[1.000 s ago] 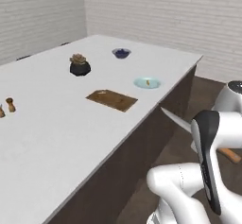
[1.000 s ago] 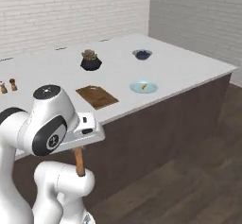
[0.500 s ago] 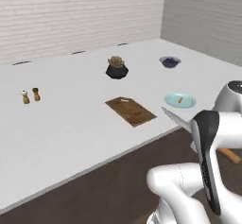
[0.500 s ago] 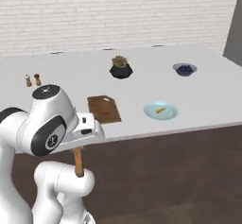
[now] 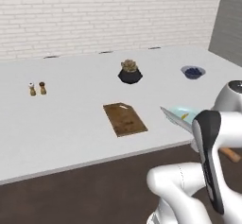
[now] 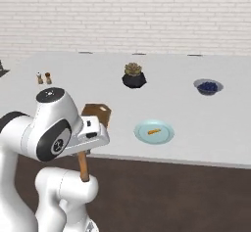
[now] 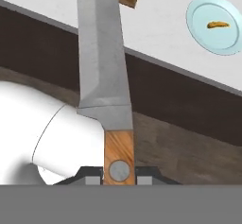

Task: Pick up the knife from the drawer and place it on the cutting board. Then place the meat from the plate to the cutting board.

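Gripper [image 7: 119, 176] clamped on knife [image 7: 105, 67] at wooden handle, blade pointing toward counter [image 5: 71, 119]. Cutting board [image 5: 125, 118] bare. Meat [image 6: 154, 131] on light-blue plate [image 6: 162, 138]. No readable writing.

one knife [image 7: 101, 53], one cutting board [image 5: 125, 118], one plate [image 6: 154, 131], two shakers [image 5: 37, 88], one bowl [image 6: 208, 86]

White arm folded low before white counter [image 5: 71, 124]; two-finger gripper [image 7: 119, 175] clamped on orange-brown wooden-handled knife [image 7: 106, 76], blade pointing counterward.
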Controlling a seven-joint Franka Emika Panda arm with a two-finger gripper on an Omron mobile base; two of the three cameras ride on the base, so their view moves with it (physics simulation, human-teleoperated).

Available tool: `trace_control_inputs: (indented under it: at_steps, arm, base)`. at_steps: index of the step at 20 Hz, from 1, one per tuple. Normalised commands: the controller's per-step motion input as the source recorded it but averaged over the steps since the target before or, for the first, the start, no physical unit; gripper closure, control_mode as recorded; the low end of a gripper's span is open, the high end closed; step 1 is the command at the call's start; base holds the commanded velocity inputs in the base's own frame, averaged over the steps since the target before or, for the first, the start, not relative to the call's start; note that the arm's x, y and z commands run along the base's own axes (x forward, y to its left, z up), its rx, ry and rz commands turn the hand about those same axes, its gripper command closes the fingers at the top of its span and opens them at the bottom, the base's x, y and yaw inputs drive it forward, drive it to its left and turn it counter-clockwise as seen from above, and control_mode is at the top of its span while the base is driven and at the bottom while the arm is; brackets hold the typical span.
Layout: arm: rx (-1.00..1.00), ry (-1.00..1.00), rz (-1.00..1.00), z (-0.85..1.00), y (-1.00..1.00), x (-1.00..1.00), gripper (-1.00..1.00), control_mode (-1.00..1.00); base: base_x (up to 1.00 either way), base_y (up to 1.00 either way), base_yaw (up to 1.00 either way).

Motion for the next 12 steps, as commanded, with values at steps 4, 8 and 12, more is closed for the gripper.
trace_control_inputs:
  at_steps: [4, 8, 12]
  arm:
    - [0.00, 0.00, 0.00, 0.00, 0.00, 0.00, 1.00, 1.00]
    - [0.00, 0.00, 0.00, 0.00, 0.00, 0.00, 1.00, 1.00]
    - [0.00, 0.00, 0.00, 0.00, 0.00, 0.00, 1.00, 1.00]
  base:
    - [0.67, -0.35, -0.05]
    - [0.70, -0.33, 0.01]
    - [0.18, -0.06, 0.07]
